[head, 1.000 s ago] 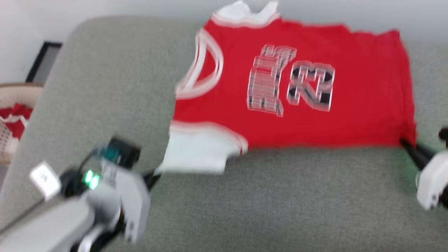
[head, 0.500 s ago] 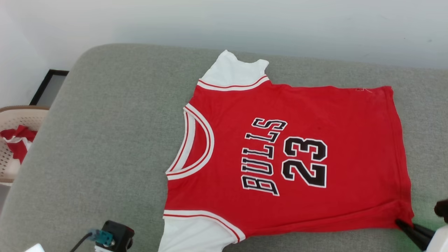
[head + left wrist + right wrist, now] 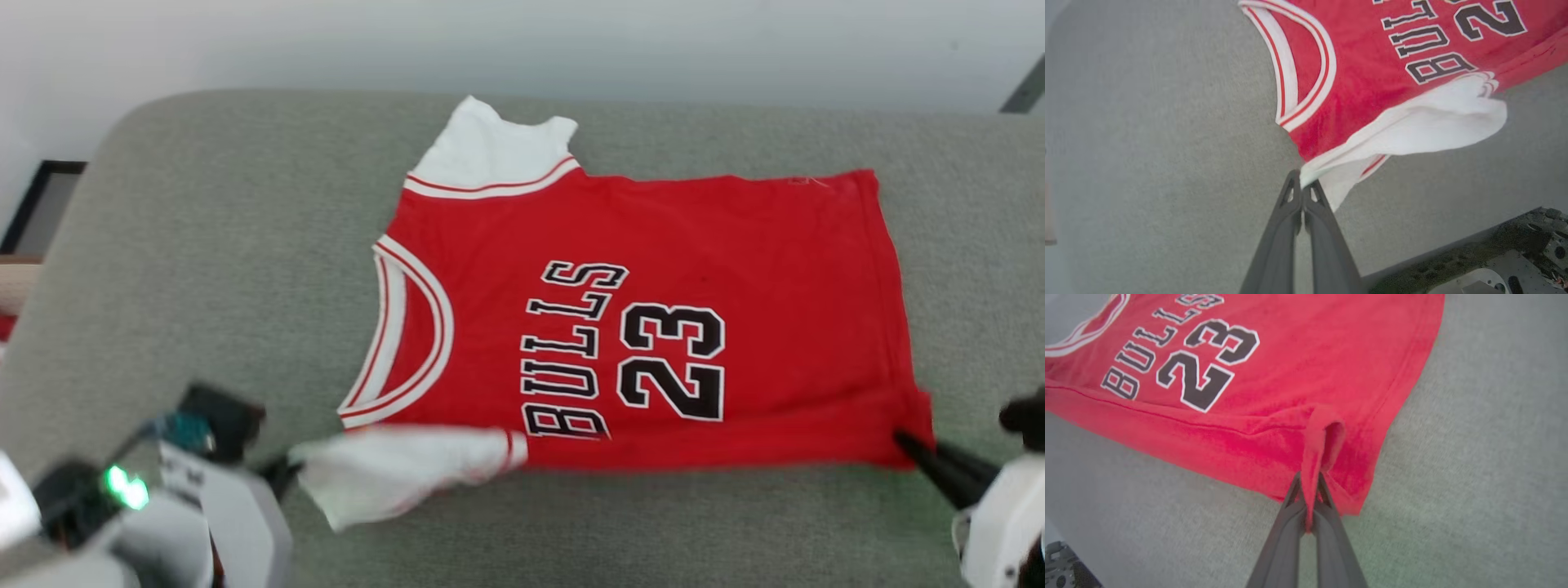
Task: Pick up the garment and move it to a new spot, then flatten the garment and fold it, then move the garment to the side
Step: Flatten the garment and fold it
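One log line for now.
left end effector: shut on garment sleeve | right end effector: shut on hem corner | garment: front-up on grey cushion

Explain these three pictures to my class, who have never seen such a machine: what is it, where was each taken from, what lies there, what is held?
This is a wheeled robot with two arms; each ends in two long dark fingers that close as jaws. The wide picture comes from a camera on its head, looking down. The other two come from cameras on its wrists, each looking along that arm's own fingers. On the grey cushioned surface lies a red shirt printed BULLS 23, spread nearly flat. The left jaws are shut on the edge of its near white sleeve, which looks lifted and crumpled. The right jaws are shut on a pinch of cloth at the near corner of the red hem.
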